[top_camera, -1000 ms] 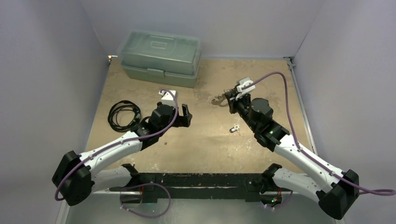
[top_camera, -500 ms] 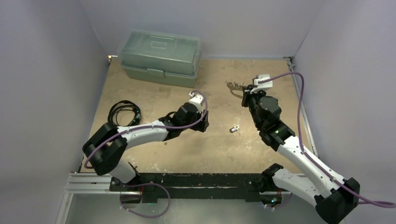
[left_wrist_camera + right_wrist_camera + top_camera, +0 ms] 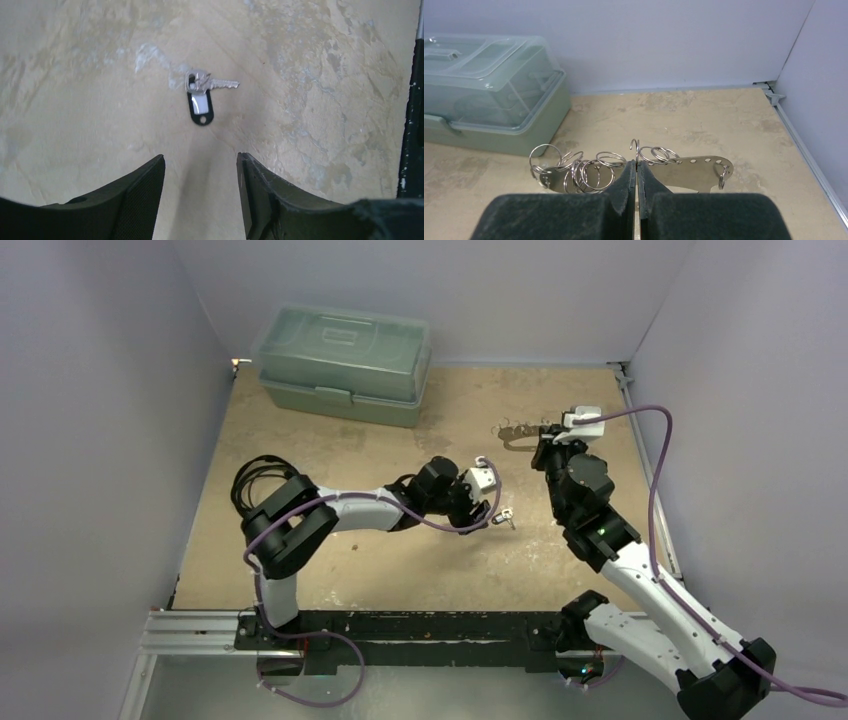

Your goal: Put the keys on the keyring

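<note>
From above we see a coiled black cable [image 3: 262, 483] far left and the closed green toolbox [image 3: 345, 365] at the back; can't tell what's in it. The left gripper [image 3: 487, 512] sits just beside the key [image 3: 505, 517] mid-table. Only its wrist cam shows the jaws spread, nothing between, plus the key's black tag [image 3: 201, 110]. The right wrist cam shows the right gripper [image 3: 637, 167] pinching the keyring [image 3: 696, 172], back right.

The key [image 3: 210, 85] lies on the table [image 3: 330, 430] right of centre, just ahead of the left gripper [image 3: 200, 165] and apart from it. Behind the key, the keyring [image 3: 694, 170] sits clamped in the right gripper [image 3: 636, 167]. The box [image 3: 345, 362] stands at the back, left of centre, with the coiled cable [image 3: 262, 480] in front of it.
</note>
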Motion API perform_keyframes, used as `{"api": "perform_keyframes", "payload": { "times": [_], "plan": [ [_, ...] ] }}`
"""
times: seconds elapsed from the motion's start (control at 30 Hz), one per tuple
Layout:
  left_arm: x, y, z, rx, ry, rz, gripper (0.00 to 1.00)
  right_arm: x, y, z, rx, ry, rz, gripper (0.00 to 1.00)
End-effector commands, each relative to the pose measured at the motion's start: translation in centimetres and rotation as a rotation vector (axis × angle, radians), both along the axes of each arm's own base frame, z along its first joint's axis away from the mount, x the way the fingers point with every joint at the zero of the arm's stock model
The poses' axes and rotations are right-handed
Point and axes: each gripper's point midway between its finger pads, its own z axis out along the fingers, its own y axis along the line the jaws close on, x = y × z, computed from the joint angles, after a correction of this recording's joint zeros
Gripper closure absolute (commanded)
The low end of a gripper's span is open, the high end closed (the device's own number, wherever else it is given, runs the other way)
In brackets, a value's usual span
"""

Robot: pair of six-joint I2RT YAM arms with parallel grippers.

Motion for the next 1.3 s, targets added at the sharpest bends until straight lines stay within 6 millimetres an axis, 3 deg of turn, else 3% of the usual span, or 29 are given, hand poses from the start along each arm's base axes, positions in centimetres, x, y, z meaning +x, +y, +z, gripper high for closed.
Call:
{"api": "perform_keyframes", "payload": {
  "times": [0.0, 0.23, 0.37, 0.7, 1.0, 1.27],
  "plan": [
    [0.1, -3.3, 2.1, -0.008, -0.242, -0.339, 0.49, 0.0, -0.7, 1.2, 0.032, -0.042, -0.038, 1.00],
    [-0.4, -4.1, 1.1, 0.045, -0.436, -0.603, 0.50, -0.1, -0.9, 1.3, 0.037, -0.050, -0.040, 1.00],
    [-0.6, -4.0, -0.8, 0.109, -0.447, -0.722, 0.52, -0.2, -1.6, 1.4, 0.045, -0.055, -0.073, 1.00],
    [0.9, -6.6, -1.2, 0.074, -0.466, -0.734, 0.62, -0.5, -2.3, 1.5, 0.060, -0.067, -0.095, 1.00],
    [1.6, -7.7, -1.3, 0.075, -0.466, -0.741, 0.68, -0.5, -1.9, 1.4, 0.064, -0.066, -0.072, 1.00],
    [2.0, -8.2, -2.6, 0.115, -0.423, -0.779, 0.74, -0.7, -1.7, 1.6, 0.072, -0.074, -0.053, 1.00]
  ]
}}
